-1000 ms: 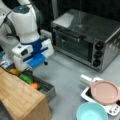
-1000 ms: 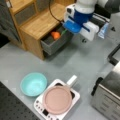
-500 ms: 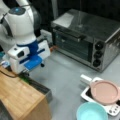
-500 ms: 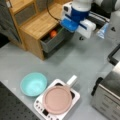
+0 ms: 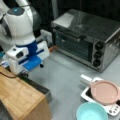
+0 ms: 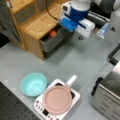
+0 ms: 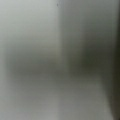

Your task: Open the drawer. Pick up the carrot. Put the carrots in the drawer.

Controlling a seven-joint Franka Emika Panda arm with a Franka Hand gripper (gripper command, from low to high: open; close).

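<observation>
Carrot (image 6: 52, 33) lay inside the drawer (image 6: 53, 41), a small bright-orange chunk resting near the back of the open dark-grey box in a front view. That drawer stood pulled out from the wooden-topped cabinet (image 6: 41, 22), at a front view's upper left; in both front views its thin rim walls showed, and in a front view its corner (image 5: 46, 92) jutted from under the wood. The gripper (image 6: 72, 26) hung over the drawer's right end, just beside the carrot's spot, its body white and blue and its fingers spread. The wrist view gave only a grey blur, no help there. Judged from this, the open gripper was pushing the drawer in: doing it well meant pressing its front steadily toward the cabinet. Well apart stood the toaster oven (image 5: 87, 40), the light-blue bowl (image 6: 33, 83) and the pink pan (image 6: 57, 100).
</observation>
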